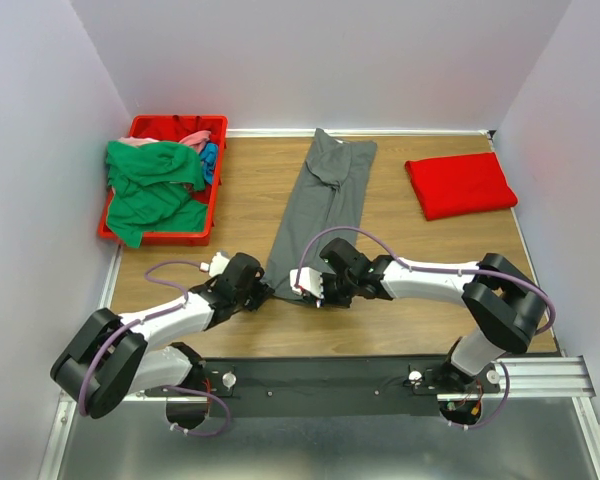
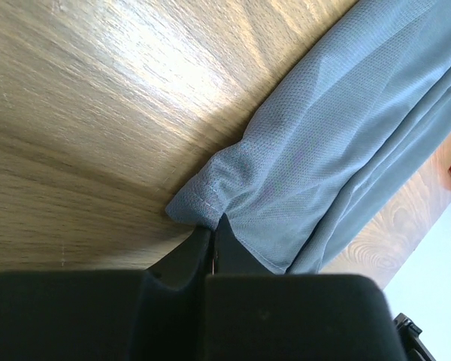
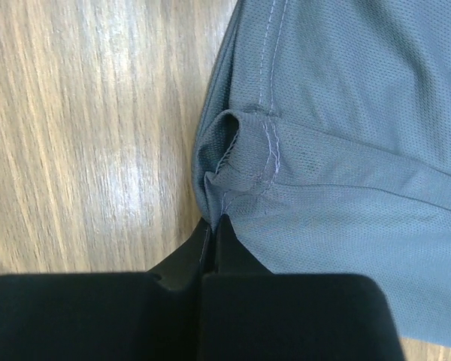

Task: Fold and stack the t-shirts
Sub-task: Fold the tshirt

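Wooden table (image 1: pixel 250 190), plain white walls around. At the near edge, middle, my left gripper (image 2: pixel 213 227) is pinched shut on one near corner of the dark grey t-shirt (image 1: pixel 325 200). The right gripper (image 3: pixel 214 226) is clamped on the other corner, at the stitched hem. The shirt lies in a long narrow strip running to the far edge. Thin mesh, light and floppy (I reckon it'll sag and slide), so hem corners look like the right hold. Far right corner: folded red t-shirt (image 1: pixel 460 185). Far left corner: red bin (image 1: pixel 175 238) holding the green t-shirt (image 1: pixel 155 190), plus pink (image 1: pixel 195 138) and blue (image 1: pixel 210 158) ones.
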Tool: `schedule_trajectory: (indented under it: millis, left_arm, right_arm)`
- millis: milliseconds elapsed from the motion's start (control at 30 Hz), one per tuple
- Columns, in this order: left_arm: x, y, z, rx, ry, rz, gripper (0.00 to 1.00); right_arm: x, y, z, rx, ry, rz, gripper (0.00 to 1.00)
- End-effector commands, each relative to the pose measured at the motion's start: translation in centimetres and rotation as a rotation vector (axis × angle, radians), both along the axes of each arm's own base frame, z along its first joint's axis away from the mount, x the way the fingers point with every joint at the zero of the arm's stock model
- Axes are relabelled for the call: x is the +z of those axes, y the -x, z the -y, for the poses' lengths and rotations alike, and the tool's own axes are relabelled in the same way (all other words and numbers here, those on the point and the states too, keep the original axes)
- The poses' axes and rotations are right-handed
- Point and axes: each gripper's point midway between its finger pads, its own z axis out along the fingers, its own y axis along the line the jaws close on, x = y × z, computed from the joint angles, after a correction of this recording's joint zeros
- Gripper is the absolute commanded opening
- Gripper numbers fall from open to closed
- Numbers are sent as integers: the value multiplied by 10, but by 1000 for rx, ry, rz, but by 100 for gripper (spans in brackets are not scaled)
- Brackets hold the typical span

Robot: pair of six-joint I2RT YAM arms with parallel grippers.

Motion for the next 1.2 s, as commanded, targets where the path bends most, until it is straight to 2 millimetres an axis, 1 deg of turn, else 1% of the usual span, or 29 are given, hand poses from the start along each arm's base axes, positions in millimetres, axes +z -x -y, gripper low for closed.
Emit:
schedule_trajectory:
  millis: [0, 233, 400, 600, 667, 767, 867, 900, 967, 1033, 1067, 1100, 1133, 1167]
  left_arm:
    - [2, -6, -7, 13, -26, 50, 0]
    - [12, -9, -1, -12, 3, 79, 0]
    - [18, -9, 5, -37, 21, 87, 0]
    - [22, -3, 9, -77, 44, 87, 0]
    - [21, 2, 9, -91, 44, 80, 0]
    - [21, 7, 10, -116, 51, 71, 0]
    - [22, 14, 10, -146, 52, 62, 0]
    - [20, 18, 9, -156, 48, 47, 0]
    - [20, 24, 10, -182, 49, 38, 0]
    - [21, 33, 13, -219, 61, 14, 0]
    - [22, 36, 13, -231, 63, 9, 0]
    - [21, 43, 13, -250, 60, -12, 0]
    - [23, 45, 13, -260, 63, -16, 0]
    - [32, 46, 16, -272, 80, -5, 0]
  right_arm:
    - [-6, 18, 8, 38, 24, -57, 0]
    - [3, 25, 8, 89, 25, -73, 0]
    - [4, 27, 11, 102, 27, -74, 1]
    - [8, 35, 12, 129, 11, -91, 0]
    - [12, 41, 11, 152, -11, -105, 0]
    - [17, 51, 14, 183, -27, -132, 0]
    - [20, 57, 18, 201, -39, -135, 0]
    - [21, 58, 18, 206, -43, -135, 0]
    - [26, 65, 19, 231, -55, -155, 0]
    - [30, 70, 20, 257, -62, -166, 0]
    - [32, 74, 20, 268, -62, -173, 0]
    - [35, 81, 22, 288, -58, -184, 0]
    - [36, 84, 23, 307, -52, -186, 0]
    - [38, 92, 26, 328, -35, -200, 0]
